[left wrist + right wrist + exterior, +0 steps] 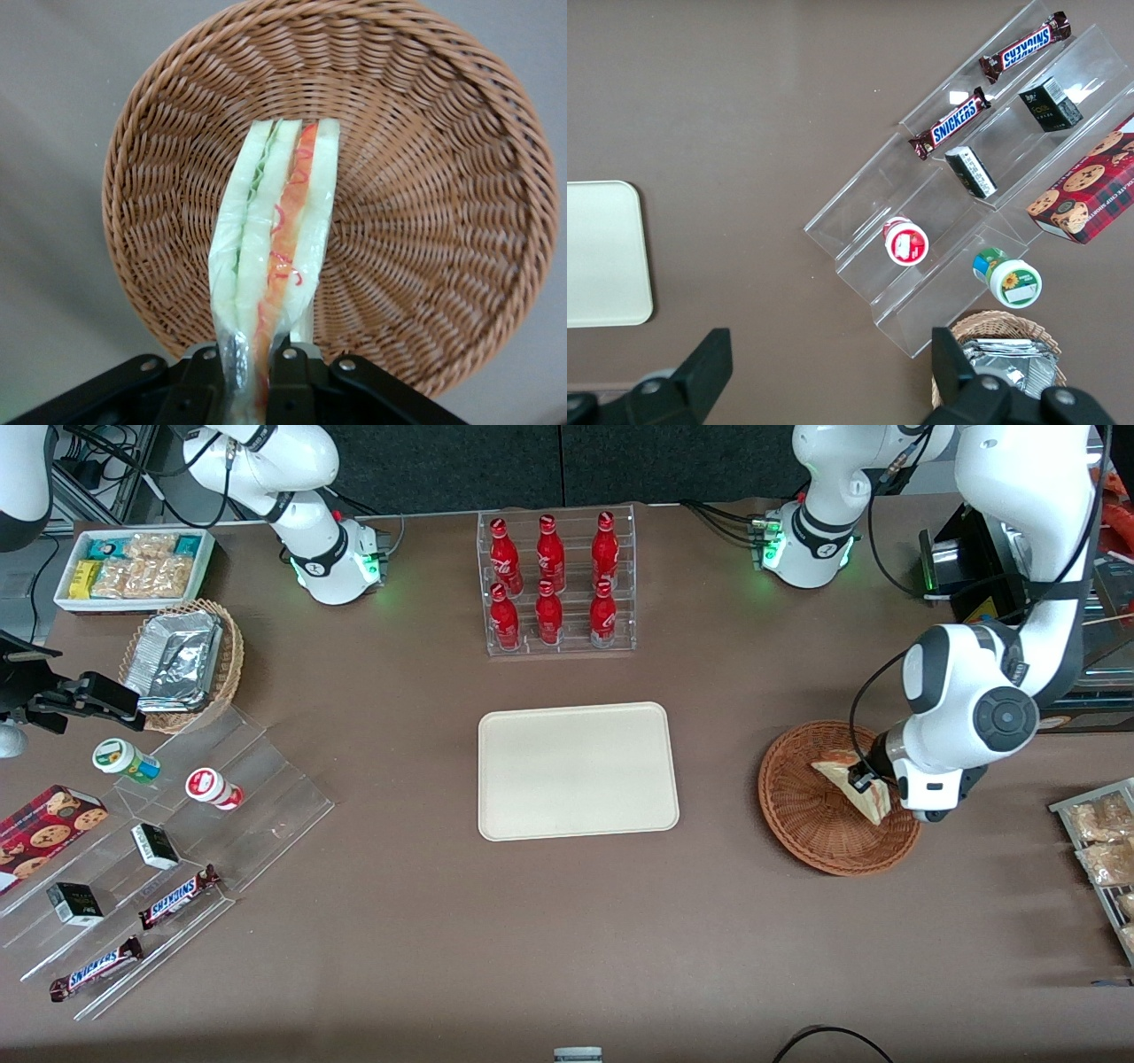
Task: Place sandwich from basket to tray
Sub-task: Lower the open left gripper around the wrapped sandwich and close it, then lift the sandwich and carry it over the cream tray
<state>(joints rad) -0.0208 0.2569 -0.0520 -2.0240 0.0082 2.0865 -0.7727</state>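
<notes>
The sandwich is a pale triangular wedge in clear wrap, with a red and green filling stripe. It hangs just above the round reddish-brown wicker basket, which stands toward the working arm's end of the table. My gripper is over the basket and is shut on the sandwich's wrapped edge; both fingers press the wrap. The basket's weave shows beneath the sandwich. The cream-white tray lies flat at the table's middle, with nothing on it.
An acrylic rack of red cola bottles stands farther from the front camera than the tray. A rack of bagged snacks lies at the working arm's end. Clear stepped shelves with chocolate bars, a foil-tray basket and a snack bin are toward the parked arm's end.
</notes>
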